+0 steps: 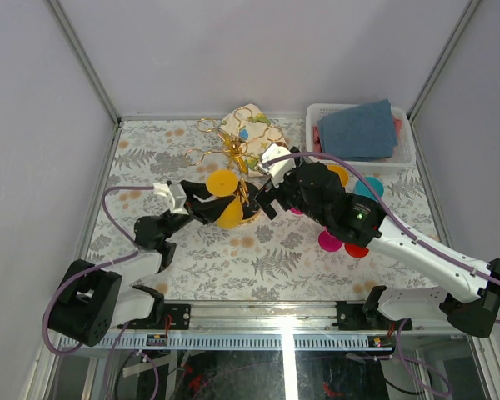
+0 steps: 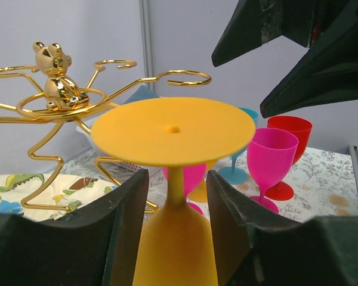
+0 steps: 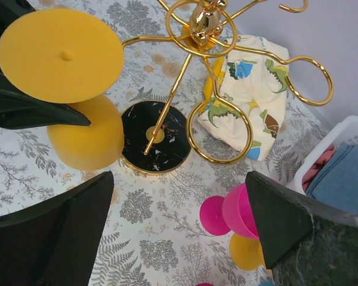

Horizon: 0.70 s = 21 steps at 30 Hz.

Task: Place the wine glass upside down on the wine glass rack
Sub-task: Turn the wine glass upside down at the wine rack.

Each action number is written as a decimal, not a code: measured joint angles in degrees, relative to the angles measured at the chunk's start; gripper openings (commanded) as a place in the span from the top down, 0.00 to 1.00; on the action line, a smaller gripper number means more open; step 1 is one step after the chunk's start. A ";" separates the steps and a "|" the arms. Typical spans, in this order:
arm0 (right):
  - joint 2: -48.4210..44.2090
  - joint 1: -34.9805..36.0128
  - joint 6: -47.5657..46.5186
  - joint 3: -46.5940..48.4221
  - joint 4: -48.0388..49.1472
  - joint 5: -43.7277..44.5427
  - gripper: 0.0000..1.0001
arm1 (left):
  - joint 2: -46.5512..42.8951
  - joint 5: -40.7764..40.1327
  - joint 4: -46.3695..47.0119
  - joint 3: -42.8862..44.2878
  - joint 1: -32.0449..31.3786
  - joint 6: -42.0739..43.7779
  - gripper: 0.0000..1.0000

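Note:
The yellow wine glass (image 1: pixel 225 200) is upside down, foot up, beside the rack's black base (image 3: pixel 155 140). The gold wine glass rack (image 1: pixel 233 150) spreads its loop arms (image 3: pixel 218 128) around a central post. One gold arm runs to the foot's (image 3: pixel 59 53) edge and vanishes under it; I cannot tell whether a loop holds the stem. My left gripper (image 2: pixel 176 179) is open astride the stem (image 2: pixel 177 186), with a gap on each side. My right gripper (image 3: pixel 179 196) is open over the table to the right of the base, holding nothing.
A pink glass (image 3: pixel 238 211) stands by my right finger, next to a yellow one (image 3: pixel 244 250). Red (image 2: pixel 289 134) and teal glasses stand to the right. A dinosaur-print cloth (image 3: pixel 250 89) lies behind the rack. A white bin (image 1: pixel 360 129) with blue cloth sits at the back right.

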 measured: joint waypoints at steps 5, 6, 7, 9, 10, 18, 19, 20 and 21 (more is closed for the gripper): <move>-0.37 0.02 0.00 -0.02 -0.02 1.79 0.01 | -1.55 -2.23 -2.29 -0.07 -0.04 -0.70 0.45; -0.44 0.00 0.00 -0.02 -0.02 2.16 0.01 | -2.19 -2.82 -2.78 -0.17 -0.04 -1.03 0.44; -0.48 0.00 0.04 -0.02 -0.04 2.69 0.01 | -3.15 -3.87 -3.45 -0.48 -0.04 -1.73 0.44; -0.48 0.00 0.20 0.00 -0.24 3.48 0.02 | -5.97 -6.56 -5.60 -1.57 -0.04 -3.26 0.41; -0.46 0.00 0.39 0.11 -0.72 3.87 0.02 | -7.80 -8.26 -6.99 -2.34 -0.04 -4.20 0.39; 2.03 0.00 2.75 4.72 -1.73 5.51 0.05 | -30.45 -20.81 -26.82 -8.20 -0.13 -9.20 0.18; 2.54 0.00 3.19 5.46 -1.68 5.86 0.05 | -33.46 -22.25 -29.99 -8.22 -0.17 -9.55 0.13; 3.13 0.02 3.63 6.27 -1.68 6.43 0.05 | -36.20 -23.76 -32.96 -8.22 -0.28 -9.94 0.10; 3.76 0.00 4.07 7.08 -1.68 7.04 0.05 | -39.26 -25.59 -36.44 -8.20 -0.33 -10.58 0.07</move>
